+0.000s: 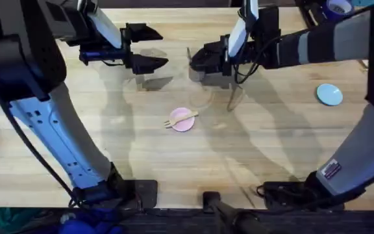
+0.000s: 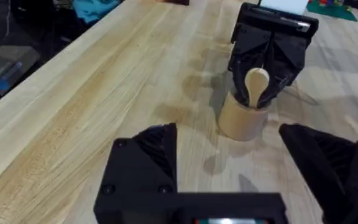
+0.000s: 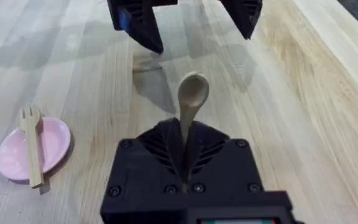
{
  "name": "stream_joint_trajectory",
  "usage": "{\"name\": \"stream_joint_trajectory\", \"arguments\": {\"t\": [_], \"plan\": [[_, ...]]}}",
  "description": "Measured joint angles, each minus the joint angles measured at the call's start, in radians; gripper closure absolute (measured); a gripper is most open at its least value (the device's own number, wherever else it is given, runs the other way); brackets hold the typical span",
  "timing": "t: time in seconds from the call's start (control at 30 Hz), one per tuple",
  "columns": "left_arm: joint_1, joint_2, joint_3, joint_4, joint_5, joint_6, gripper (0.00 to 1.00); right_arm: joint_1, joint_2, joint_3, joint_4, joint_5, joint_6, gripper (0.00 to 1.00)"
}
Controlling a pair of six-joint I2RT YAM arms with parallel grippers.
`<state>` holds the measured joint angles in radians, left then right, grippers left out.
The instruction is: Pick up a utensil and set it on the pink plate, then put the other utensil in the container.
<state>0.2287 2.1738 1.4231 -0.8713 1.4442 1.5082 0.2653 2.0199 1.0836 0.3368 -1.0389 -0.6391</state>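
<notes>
Fork (image 1: pixel 180 119) work looks finished: near the middle of the table (image 1: pixel 265 140) the fork lies across the pink plate (image 1: pixel 183 121), its tines pointing left and its handle overhanging the right rim, so what remains is the spoon. Farther back, the right gripper (image 1: pixel 203 60) is clamped on the spoon (image 2: pixel 257 87) by its handle, bowl end up, and the left wrist view shows it directly over the brown cup (image 2: pixel 243 117), with the handle apparently already down inside the mouth. To finish this step well, I would judge that the arm should lower until the handle tip nears the cup's bottom, keep the spoon close to upright so it does not lever against the rim and tip the light cup, then part the fingers slowly and rise straight up without brushing the spoon bowl. At a similar depth on the left, the left gripper (image 1: pixel 145 47) hangs with its fingers spread and nothing between them, facing the cup from just beside it; it would do best to hold off, since a nudge could knock the cup. Far to the right, well apart from everything, sits a light-blue plate (image 1: pixel 329 94). Count: one fork, one spoon, one cup, one pink plate, one blue plate, two grippers.
</notes>
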Motion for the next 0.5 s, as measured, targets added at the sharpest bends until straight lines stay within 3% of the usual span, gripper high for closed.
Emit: {"name": "stream_joint_trajectory", "arguments": {"t": [0.37, 0.43, 0.5], "plan": [[0.0, 0.0, 0.0, 0.0, 0.0, 0.0, 0.008, 0.0, 0.0, 0.0, 0.0, 0.0, -0.006, 0.966], [0.0, 0.0, 0.0, 0.0, 0.0, 0.0, 0.008, 0.0, 0.0, 0.0, -0.001, 0.0, -0.005, 0.87], [0.0, 0.0, 0.0, 0.0, 0.0, 0.0, 0.008, 0.0, 0.0, 0.0, -0.001, 0.0, -0.006, 0.573]]}}
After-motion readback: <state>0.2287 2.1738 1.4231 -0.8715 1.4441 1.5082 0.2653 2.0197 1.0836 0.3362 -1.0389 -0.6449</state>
